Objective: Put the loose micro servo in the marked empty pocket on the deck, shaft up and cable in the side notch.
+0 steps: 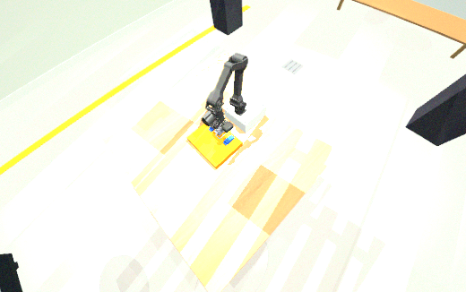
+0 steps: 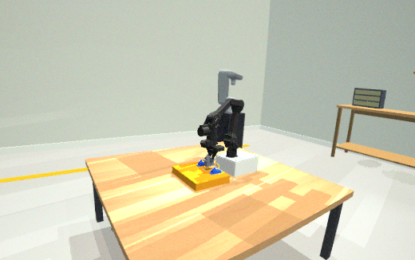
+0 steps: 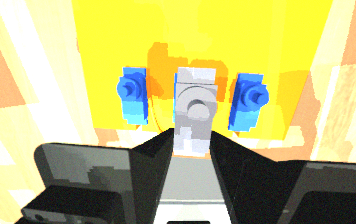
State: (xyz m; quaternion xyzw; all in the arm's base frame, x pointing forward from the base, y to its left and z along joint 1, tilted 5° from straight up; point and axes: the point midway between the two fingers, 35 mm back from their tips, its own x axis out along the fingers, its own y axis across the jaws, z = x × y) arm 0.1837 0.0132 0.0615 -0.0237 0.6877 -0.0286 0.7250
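Note:
The grey micro servo [image 1: 219, 132] [image 2: 208, 161] [image 3: 196, 117] is held over the deck, its round shaft facing the wrist camera. My gripper [image 3: 191, 133] is shut on it, one finger on each side of its near end. The yellow-orange deck [image 1: 215, 155] [image 2: 188, 175] [image 3: 190, 30] lies below. In the wrist view the servo is between two blue servos [image 3: 134, 95] [image 3: 247, 102]. The marked pocket is hidden under the servo and fingers. I cannot tell the servo's height above the deck. A thin cable [image 3: 155, 112] curves left of the servo; its owner is unclear.
The blue servos stand up from the deck close on both sides of the held servo; one blue servo [image 1: 228, 140] [image 2: 215, 171] is nearest the white box [image 1: 245, 122] [image 2: 239, 165]. The arm's base stands on that box, beside the deck, on the wooden table [image 2: 160, 215].

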